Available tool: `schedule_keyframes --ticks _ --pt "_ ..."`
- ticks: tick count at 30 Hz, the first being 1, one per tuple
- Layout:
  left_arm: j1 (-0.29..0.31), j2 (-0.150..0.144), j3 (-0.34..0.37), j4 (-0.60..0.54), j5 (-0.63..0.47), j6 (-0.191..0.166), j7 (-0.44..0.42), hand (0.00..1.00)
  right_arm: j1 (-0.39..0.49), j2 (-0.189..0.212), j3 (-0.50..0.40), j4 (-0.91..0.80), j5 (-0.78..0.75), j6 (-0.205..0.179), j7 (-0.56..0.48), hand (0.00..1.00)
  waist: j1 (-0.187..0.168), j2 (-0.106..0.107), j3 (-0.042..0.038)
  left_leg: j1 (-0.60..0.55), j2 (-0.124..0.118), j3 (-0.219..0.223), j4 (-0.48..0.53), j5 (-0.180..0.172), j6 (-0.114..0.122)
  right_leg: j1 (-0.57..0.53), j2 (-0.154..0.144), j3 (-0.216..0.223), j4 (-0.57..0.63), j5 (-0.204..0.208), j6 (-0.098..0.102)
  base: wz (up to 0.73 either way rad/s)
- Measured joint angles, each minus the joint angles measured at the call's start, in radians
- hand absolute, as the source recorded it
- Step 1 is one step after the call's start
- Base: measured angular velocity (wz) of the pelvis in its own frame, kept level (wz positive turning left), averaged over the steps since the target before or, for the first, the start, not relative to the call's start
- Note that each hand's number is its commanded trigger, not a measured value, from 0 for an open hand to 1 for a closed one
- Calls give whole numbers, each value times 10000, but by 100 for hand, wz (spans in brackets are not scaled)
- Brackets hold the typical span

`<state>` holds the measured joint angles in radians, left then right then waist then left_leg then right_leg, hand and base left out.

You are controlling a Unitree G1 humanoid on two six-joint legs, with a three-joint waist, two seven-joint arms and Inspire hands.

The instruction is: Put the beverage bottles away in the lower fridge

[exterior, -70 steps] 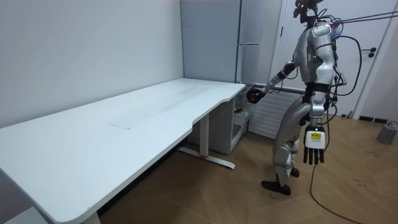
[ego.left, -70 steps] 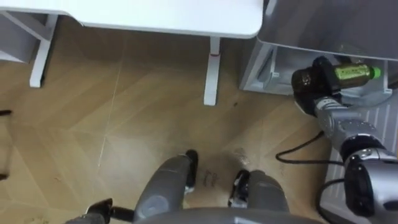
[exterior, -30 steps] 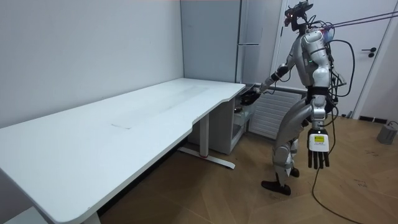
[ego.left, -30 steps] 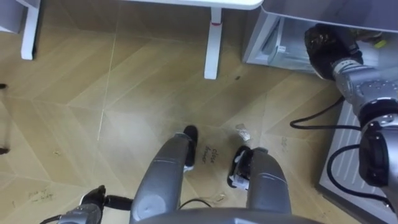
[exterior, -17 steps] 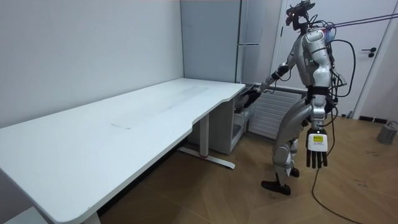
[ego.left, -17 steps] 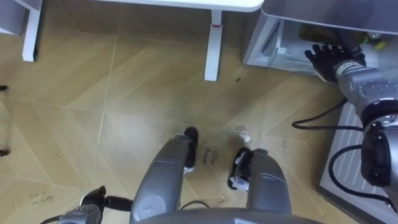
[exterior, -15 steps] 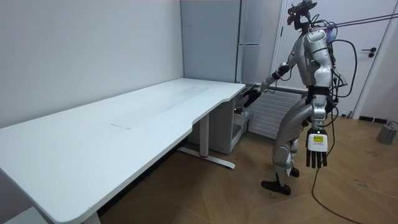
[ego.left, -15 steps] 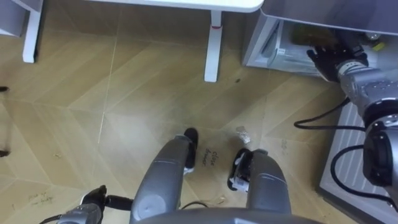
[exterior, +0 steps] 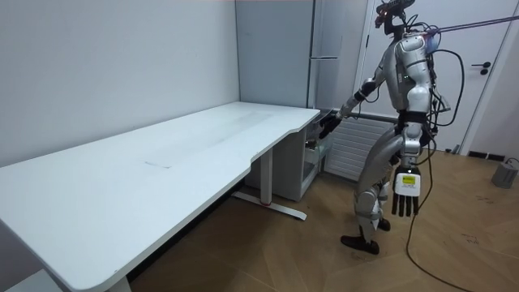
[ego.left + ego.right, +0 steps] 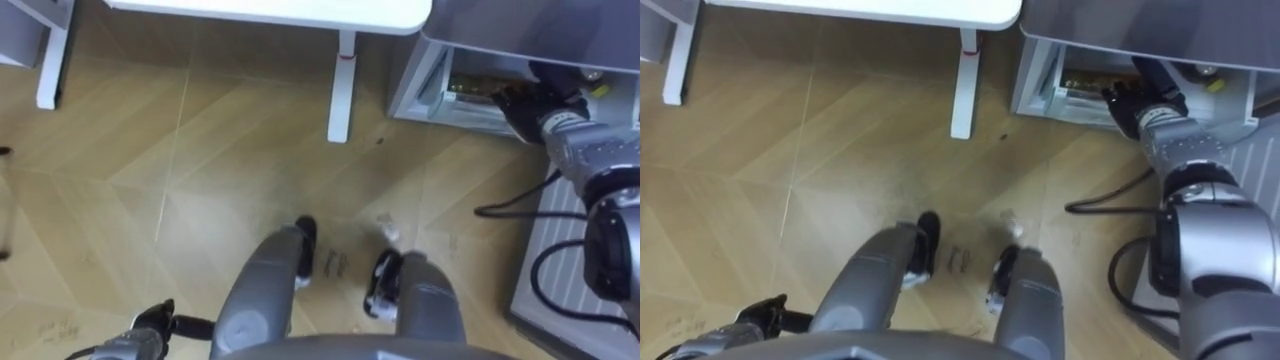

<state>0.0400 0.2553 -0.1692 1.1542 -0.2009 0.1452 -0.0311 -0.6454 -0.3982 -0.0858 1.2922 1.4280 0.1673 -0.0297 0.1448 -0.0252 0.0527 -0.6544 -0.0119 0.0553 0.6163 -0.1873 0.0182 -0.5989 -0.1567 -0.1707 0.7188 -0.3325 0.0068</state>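
I stand at the desk's end, facing the tall grey fridge (image 9: 326,49). Its lower compartment (image 10: 428,88) is open at floor level. Drinks (image 10: 478,89) lie inside as a brownish-green row, with a yellow cap (image 10: 600,88) further right. My right hand (image 10: 526,104) reaches into the compartment's mouth beside them, fingers straight and open, holding nothing. The room view shows that right hand (image 9: 327,125) at the fridge's front. My left hand (image 9: 403,191) hangs open by my thigh, away from the fridge.
The white desk (image 9: 162,162) stands close on the left, and its leg (image 10: 340,90) comes down just beside the fridge. A white ribbed panel (image 10: 565,250) lies at the right. Wooden floor (image 10: 150,180) stretches open to the left.
My right hand carried a green bottle into the lower compartment, then opened and let it go. It now sits empty at the opening. The camera shifted slightly.
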Motion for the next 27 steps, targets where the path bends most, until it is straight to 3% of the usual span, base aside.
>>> schedule_keyframes --ticks 9,14,20,21,24,27 --pt "-101 2 85 11 -33 0 -3 0 506 12 1 20 -248 168 10 0 -78 56 -21 897 -5 -16 -545 -38 46 1088 82 -154 -863 148 134 1" --pt "-84 -8 240 42 -22 -12 -3 0 1068 55 8 -62 -206 180 95 0 -17 152 -96 1668 -9 46 -1030 -36 51 1876 124 -166 -1450 239 196 -2" --pt "-15 -132 520 -18 -437 -38 39 0 2418 155 206 -903 -331 169 482 0 -210 267 -251 2971 -8 171 -1760 -35 45 3203 203 -226 -2286 340 254 -3" --pt "70 -129 536 -17 -436 -81 43 0 2638 183 204 -916 -423 163 607 0 -307 221 -295 3335 -10 236 -1968 -31 41 3520 213 -200 -2484 367 270 -14" --pt "284 -115 604 -15 -443 -168 65 0 3184 223 262 -1191 -463 87 754 0 -441 34 -536 4069 2 413 -2429 -23 29 4144 288 -17 -2941 473 307 -22" --pt "382 -118 602 22 -782 -251 64 0 3650 410 255 -1417 -401 -34 936 0 -580 -114 -597 4591 73 553 -2597 -30 22 4693 422 84 -3451 654 319 -18"
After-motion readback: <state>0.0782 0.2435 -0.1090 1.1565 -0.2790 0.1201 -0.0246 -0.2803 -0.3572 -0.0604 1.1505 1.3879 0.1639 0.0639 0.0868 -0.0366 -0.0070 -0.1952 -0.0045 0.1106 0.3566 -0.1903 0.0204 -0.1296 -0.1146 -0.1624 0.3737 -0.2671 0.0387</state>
